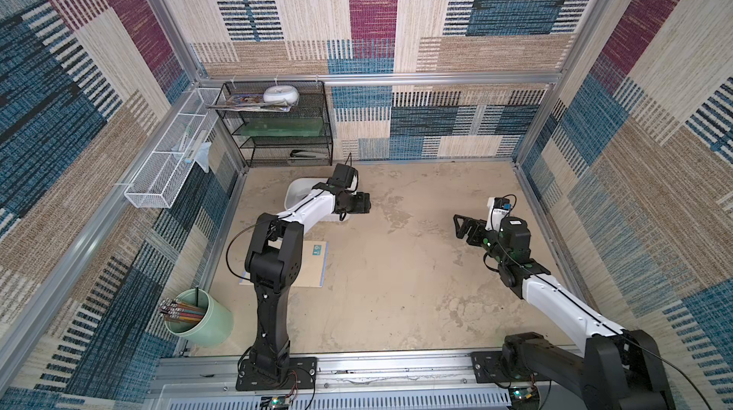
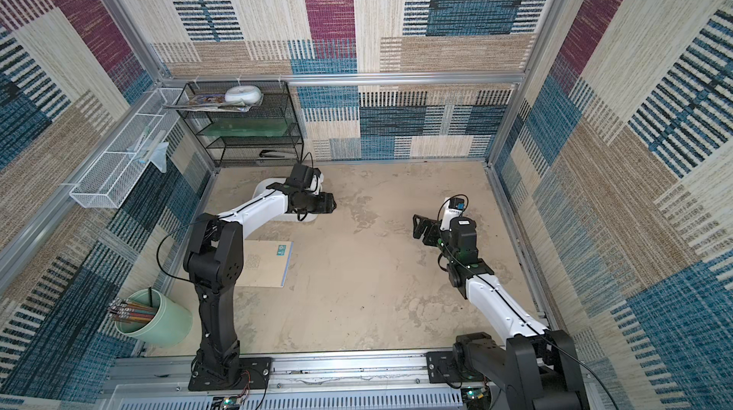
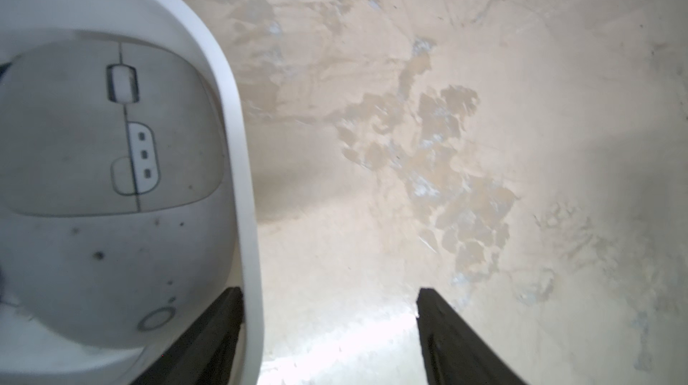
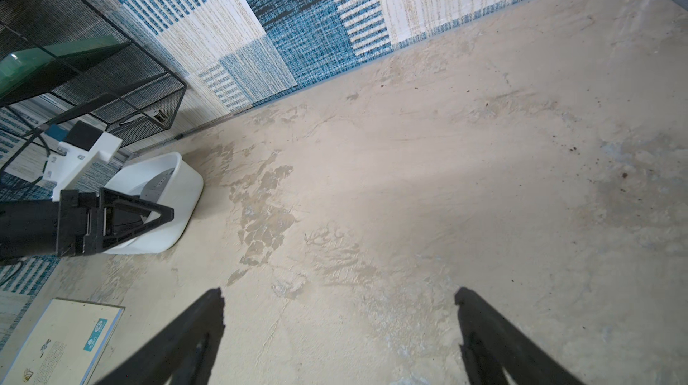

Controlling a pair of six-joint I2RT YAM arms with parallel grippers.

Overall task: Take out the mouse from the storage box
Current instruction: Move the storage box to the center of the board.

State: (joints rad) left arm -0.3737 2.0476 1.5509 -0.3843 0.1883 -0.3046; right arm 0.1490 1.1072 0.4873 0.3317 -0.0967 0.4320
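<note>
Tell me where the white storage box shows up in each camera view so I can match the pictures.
Top views: in both, the storage box sits back left, before the black rack, partly under the left arm.
Left wrist: close up, its rim passing between the left gripper's fingers, mouse inside.
Right wrist: behind the left gripper, near the rack's foot.
Shared landmark: the worn patch on the tabletop beside it.

One storage box (image 1: 295,194); one notebook (image 1: 313,265); one pencil cup (image 1: 212,328)

Right gripper (image 4: 339,293) spread wide, left gripper (image 4: 163,215) at storage box (image 4: 186,193) — mouse (image 4: 158,187) inside
</note>
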